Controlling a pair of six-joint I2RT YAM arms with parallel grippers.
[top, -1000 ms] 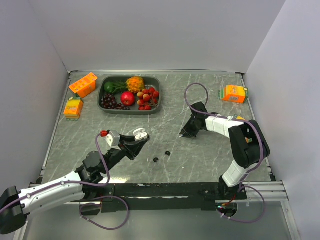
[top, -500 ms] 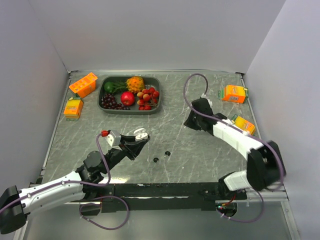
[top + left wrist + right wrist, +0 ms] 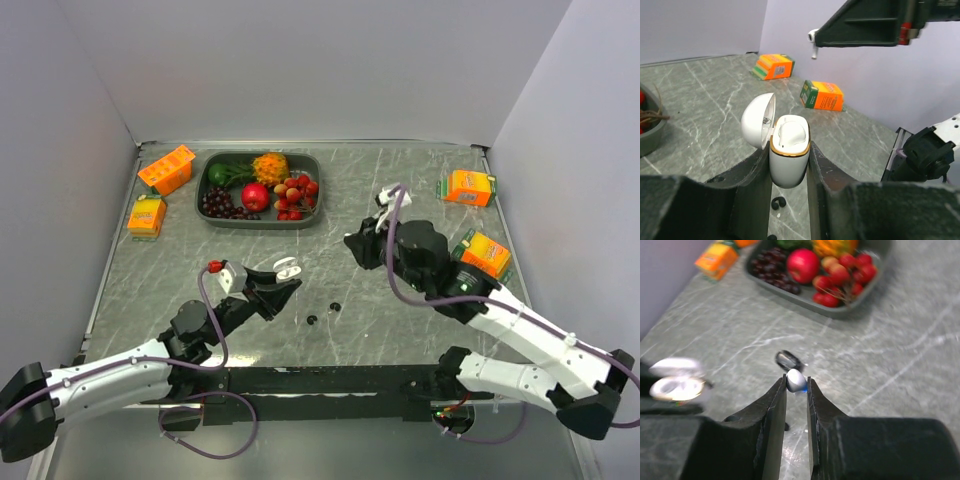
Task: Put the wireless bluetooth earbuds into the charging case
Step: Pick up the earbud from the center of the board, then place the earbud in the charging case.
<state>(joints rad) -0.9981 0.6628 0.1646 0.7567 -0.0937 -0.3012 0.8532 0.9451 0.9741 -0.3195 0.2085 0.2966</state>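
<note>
Our left gripper (image 3: pixel 282 287) is clamped on the body of the white charging case (image 3: pixel 789 150), which it holds upright off the table with the lid swung back. Our right gripper (image 3: pixel 796 390) pinches a white earbud (image 3: pixel 796 381) at the very tips of its fingers. The earbud is in the air, well apart from the case and to its right.

The pinch looks shallow, so we judge the earbud could twist or slip out on the way over. If it arrives rotated, its stem would likely catch on the gold rim rather than drop into a well. Pressing down then could tilt the case in our left jaws or knock the lid shut.

From the left wrist, the inside of the case reads as one smooth white shape. We cannot tell whether a well is free or already filled. The right wrist view is blurred, with the case only a smear at its left edge. A dark object (image 3: pixel 788 360) on the marble beyond the earbud is unidentifiable. Two tiny black pieces (image 3: pixel 312 320) lie on the table (image 3: pixel 420 310), too small to name.
</note>
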